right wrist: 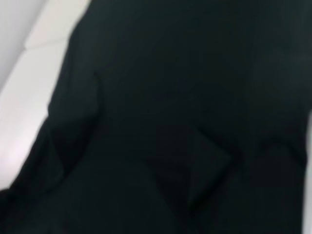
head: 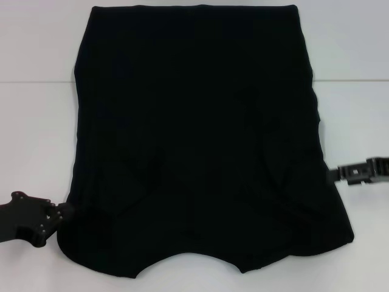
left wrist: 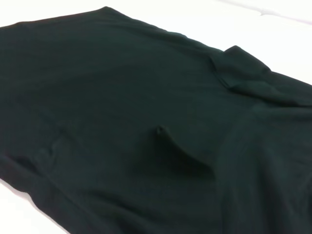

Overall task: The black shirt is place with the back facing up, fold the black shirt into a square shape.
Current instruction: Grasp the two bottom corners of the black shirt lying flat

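Black shirt (head: pixel 200 140) spread flat on the white counter (head: pixel 36 121), both sleeves folded inward over the body.

The left gripper (head: pixel 64 212) sits at the shirt's near left corner, its tip touching the cloth edge; whether its jaws are apart or together cannot be told. The right gripper (head: pixel 333 174) lies just beside the shirt's right edge, toward the counter's right side, its jaws equally hidden. Shallow creases cross the fabric.

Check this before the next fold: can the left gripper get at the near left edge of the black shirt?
Probably yes: the left gripper sits right beside the black shirt at its near left edge, nothing between them.
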Robot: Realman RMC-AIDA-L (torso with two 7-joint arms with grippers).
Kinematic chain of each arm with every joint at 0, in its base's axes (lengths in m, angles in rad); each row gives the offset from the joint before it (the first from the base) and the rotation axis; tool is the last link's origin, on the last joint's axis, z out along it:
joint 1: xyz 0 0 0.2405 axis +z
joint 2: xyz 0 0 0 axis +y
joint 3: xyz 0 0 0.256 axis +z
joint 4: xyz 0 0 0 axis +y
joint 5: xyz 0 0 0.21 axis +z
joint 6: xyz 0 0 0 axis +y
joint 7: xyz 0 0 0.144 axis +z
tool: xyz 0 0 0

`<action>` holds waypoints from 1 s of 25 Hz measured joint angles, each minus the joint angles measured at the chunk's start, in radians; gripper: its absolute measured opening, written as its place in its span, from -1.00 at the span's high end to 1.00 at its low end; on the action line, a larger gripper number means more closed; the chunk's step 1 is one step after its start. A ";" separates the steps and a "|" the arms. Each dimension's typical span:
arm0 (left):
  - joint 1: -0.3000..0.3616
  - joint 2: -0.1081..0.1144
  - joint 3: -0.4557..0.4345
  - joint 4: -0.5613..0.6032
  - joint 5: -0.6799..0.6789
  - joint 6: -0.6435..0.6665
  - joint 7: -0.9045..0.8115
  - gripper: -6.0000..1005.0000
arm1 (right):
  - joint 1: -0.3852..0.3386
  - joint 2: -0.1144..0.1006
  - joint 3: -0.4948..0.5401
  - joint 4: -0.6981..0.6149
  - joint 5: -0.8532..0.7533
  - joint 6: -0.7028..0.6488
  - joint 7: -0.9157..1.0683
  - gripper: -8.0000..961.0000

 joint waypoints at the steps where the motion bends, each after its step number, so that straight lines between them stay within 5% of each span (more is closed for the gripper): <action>1: -0.002 0.000 0.000 -0.001 0.000 0.000 0.000 0.93 | -0.001 -0.001 0.001 0.002 -0.021 -0.006 0.008 -0.78; 25: -0.028 0.002 0.000 -0.017 0.000 0.008 -0.005 0.93 | 0.013 0.030 -0.019 0.013 -0.189 -0.059 0.034 -0.78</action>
